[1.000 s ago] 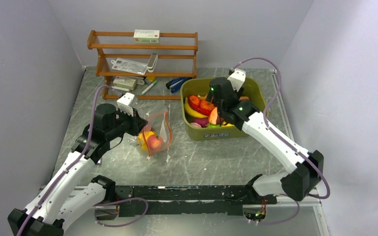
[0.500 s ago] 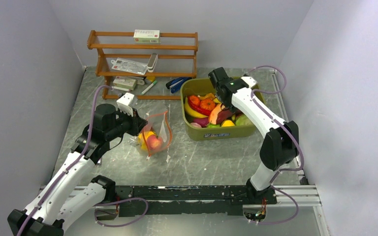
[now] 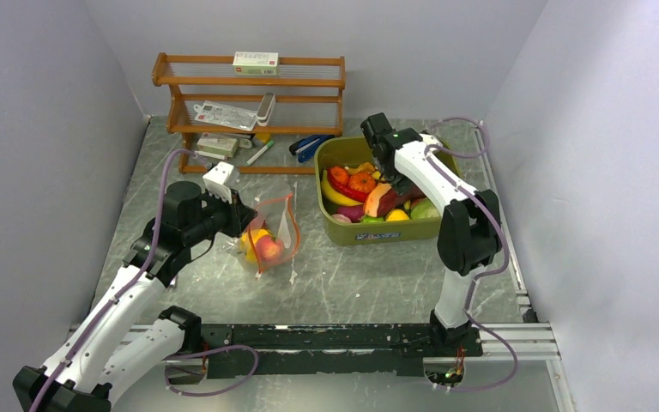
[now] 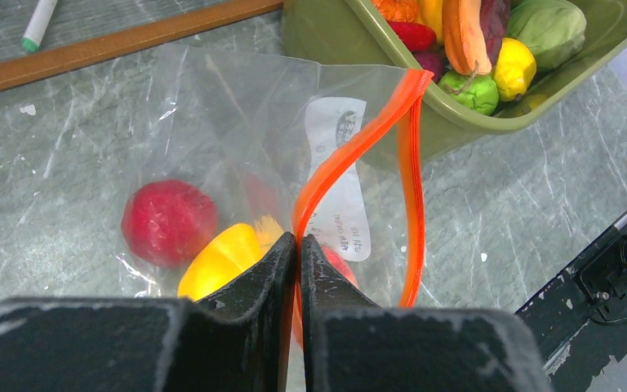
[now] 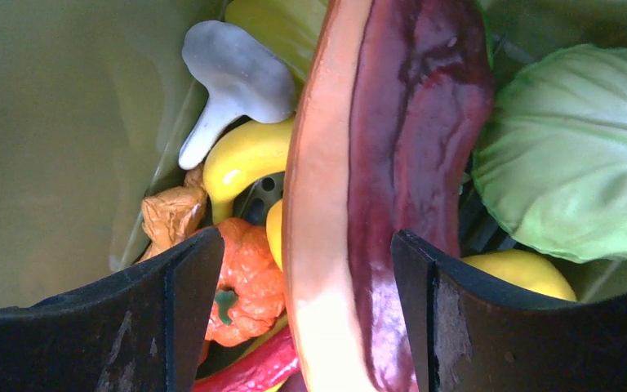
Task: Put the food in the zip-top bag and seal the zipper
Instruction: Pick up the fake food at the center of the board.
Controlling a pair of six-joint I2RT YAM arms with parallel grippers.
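Observation:
The zip-top bag point(image 3: 272, 230) lies on the table left of the tub, its mouth open, holding a red fruit point(image 4: 169, 220) and a yellow fruit point(image 4: 220, 257). My left gripper point(image 3: 244, 219) is shut on the zipper point(image 4: 351, 151) at the near lip; in the left wrist view the gripper point(image 4: 297, 238) pinches the orange strip. My right gripper point(image 3: 395, 182) hangs open inside the olive tub point(image 3: 433, 227). In the right wrist view the gripper point(image 5: 306, 310) straddles a purple-and-orange eggplant slice point(image 5: 392, 147) without closing on it. More food lies around it: an orange pumpkin point(image 5: 245, 278), a grey mushroom point(image 5: 233, 77) and a green cabbage point(image 5: 571, 163).
A wooden shelf point(image 3: 249, 86) with packets and boxes stands at the back left. A blue-black stapler point(image 3: 309, 146) and a marker pen point(image 3: 260, 153) lie by its foot. The tub's wall point(image 5: 49, 147) is close on the right gripper's left side.
The right arm has folded its elbow in and swung round, so the gripper now reaches into the tub from the back edge. The left arm and the bag have not moved.

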